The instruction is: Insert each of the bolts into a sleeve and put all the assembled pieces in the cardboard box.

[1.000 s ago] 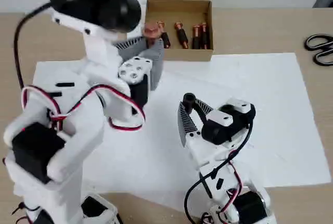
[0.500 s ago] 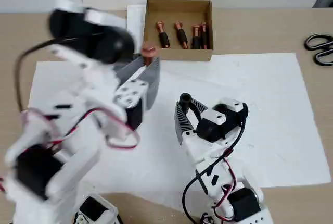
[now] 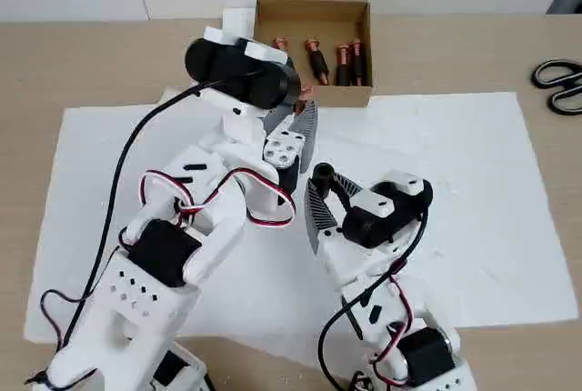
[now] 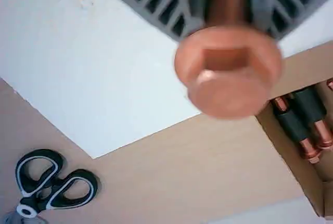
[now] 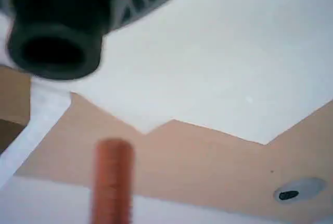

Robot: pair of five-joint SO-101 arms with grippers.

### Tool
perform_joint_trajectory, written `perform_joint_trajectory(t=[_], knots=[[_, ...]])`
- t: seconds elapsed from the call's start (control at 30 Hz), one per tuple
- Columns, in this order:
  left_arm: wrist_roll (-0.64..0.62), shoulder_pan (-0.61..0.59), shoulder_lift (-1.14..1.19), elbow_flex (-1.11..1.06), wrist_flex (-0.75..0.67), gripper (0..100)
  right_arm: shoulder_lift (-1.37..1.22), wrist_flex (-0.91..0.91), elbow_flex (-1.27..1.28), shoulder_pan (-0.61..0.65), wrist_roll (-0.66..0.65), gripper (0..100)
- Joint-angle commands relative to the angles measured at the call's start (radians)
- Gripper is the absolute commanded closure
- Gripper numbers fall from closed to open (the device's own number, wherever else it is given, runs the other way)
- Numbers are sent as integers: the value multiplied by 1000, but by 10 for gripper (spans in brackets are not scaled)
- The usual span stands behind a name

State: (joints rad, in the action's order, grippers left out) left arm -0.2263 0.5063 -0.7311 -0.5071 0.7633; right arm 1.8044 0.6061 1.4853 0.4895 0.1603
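My left gripper (image 3: 301, 118) is shut on a copper bolt (image 3: 306, 92) just in front of the cardboard box (image 3: 264, 38). In the left wrist view the bolt's hex head (image 4: 229, 73) sticks out from between the grey fingers (image 4: 151, 0). Just in front of it, my right gripper (image 3: 324, 186) is shut on a black sleeve (image 3: 326, 173), held upright over the white paper. In the right wrist view the sleeve's open end (image 5: 54, 34) shows, with the bolt's threaded shaft (image 5: 113, 179) a short way off. Several assembled pieces (image 3: 318, 61) lie in the box.
A white paper sheet (image 3: 446, 182) covers the middle of the table. Black-handled scissors (image 3: 557, 85) lie on the bare wood at the far right, seen too as scissors (image 4: 49, 182) in the left wrist view. The left arm's body spans the near left.
My left arm has swung right and lowered, carrying the bolt from beside the box's left corner to just above the right gripper. The right gripper shifted slightly left with the sleeve.
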Motion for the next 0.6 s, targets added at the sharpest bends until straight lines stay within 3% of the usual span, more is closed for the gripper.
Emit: perform_joint_trajectory(t=[0.0,0.1,0.57], knots=[[-34,0,-37,4,-37,995,12,-21,-5,2,11,994],[-101,9,-37,4,-35,995,12,-21,-5,2,11,994],[-103,52,-37,4,-18,995,8,-61,44,54,11,994]])
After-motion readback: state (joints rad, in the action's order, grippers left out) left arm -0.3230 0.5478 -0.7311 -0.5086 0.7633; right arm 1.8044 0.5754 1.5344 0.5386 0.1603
